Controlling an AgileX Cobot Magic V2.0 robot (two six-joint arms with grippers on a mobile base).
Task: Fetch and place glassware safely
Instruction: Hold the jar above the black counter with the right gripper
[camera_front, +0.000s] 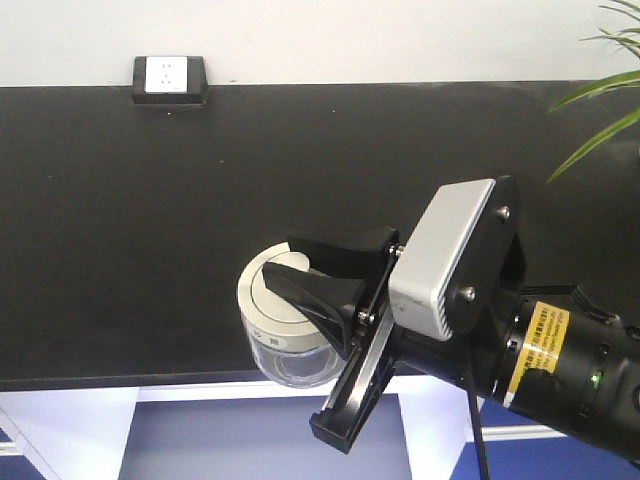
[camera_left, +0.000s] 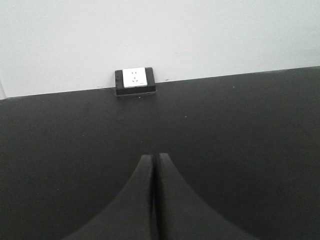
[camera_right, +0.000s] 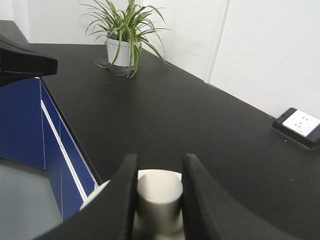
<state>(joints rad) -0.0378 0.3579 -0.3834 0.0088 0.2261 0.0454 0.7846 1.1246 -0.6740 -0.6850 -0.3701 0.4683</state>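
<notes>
The glassware (camera_front: 285, 335) is a squat clear jar with a cream-white lid, seen in the front view at the black table's (camera_front: 150, 220) front edge. My right gripper (camera_front: 282, 264) reaches in from the right and is shut on the lid's central knob. In the right wrist view the knob (camera_right: 159, 197) sits pinched between both fingers of the right gripper (camera_right: 159, 162), with the lid rim (camera_right: 97, 194) showing at the left. Whether the jar rests on the table is unclear. My left gripper (camera_left: 152, 158) is shut on nothing, over bare black tabletop.
A white wall socket (camera_front: 169, 78) in a black frame sits at the table's back edge. A potted plant (camera_right: 125, 35) stands at the table's far right end. Blue cabinet fronts (camera_right: 30, 125) lie below the front edge. A dark pointed part (camera_right: 22, 62) juts in at the right wrist view's upper left.
</notes>
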